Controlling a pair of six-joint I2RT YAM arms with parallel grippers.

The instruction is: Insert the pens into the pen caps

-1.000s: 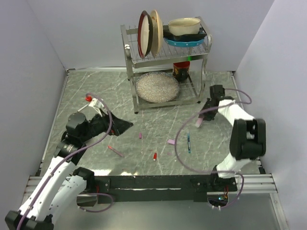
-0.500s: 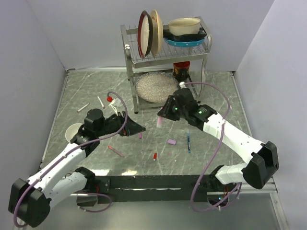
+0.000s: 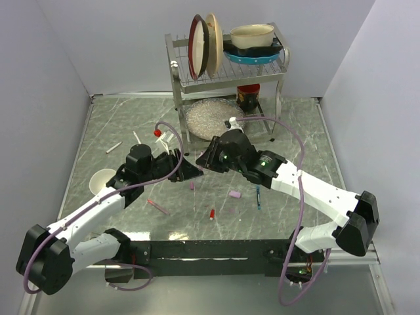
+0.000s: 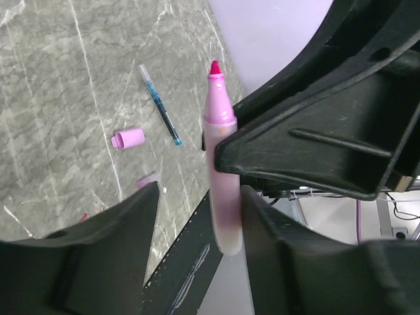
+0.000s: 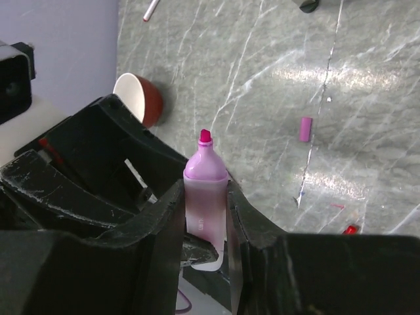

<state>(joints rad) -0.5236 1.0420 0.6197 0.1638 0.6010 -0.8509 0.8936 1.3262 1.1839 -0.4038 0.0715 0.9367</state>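
Before the dish rack (image 3: 226, 80), right gripper (image 5: 205, 193) clamps the pink pen (image 5: 205, 167); left gripper (image 4: 199, 197) faces it, half open, closing on it. Pink cap (image 4: 128, 138), blue pen (image 4: 159, 105) lie nearby.

A grey-green marbled surface (image 3: 302, 131) with pale veins fills the floor of a booth closed in by plain pale walls at the back (image 3: 118, 46), left (image 3: 33, 131) and right (image 3: 374, 98). A two-tier metal dish rack (image 3: 226, 79) stands against the back wall, with upright plates (image 3: 203, 46) and a cream bowl (image 3: 252, 35) above and a clear glass dish (image 3: 215, 119) below. Soft, even light leaves faint glare patches on the stone.
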